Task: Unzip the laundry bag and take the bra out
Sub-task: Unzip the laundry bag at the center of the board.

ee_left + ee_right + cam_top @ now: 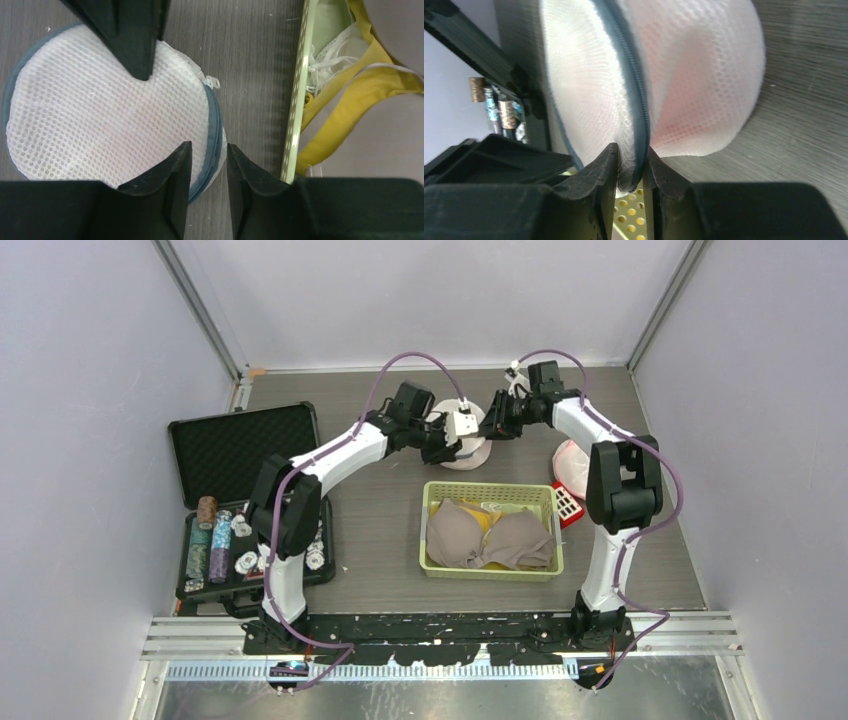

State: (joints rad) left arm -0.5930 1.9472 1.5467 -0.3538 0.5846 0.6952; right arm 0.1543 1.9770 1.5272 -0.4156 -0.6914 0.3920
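A grey wood-grain surface (380, 510) sits inside pale lilac walls. A round laundry bag (100, 130) lies toward the far edge, midway between the left and right edges. It is a soft disc of white honeycomb mesh with a blue-grey zipper (631, 75) running round its rim.

A pink tint behind the mesh is probably the bra (704, 100) (its shape cannot be made out).

The right end effector (631, 149) is closing on the bag's rim, with mesh and zipper tape filling the gap between its fingers. The left end effector (208, 150) straddles the rim on the side facing the near edge. Its fingers are slightly parted and clamp nothing.

The small white zipper pull (213, 81) sits on the rim facing the basket, a short way along the curve ahead of the left fingers. The left arm looks better placed to take it, pulling along the rim's arc.

A pale green perforated plastic basket (490, 489) holds taupe and yellow bras (490, 540) toward the near edge. An open black case (245, 450) of poker chips (215, 535) lies by the left edge.
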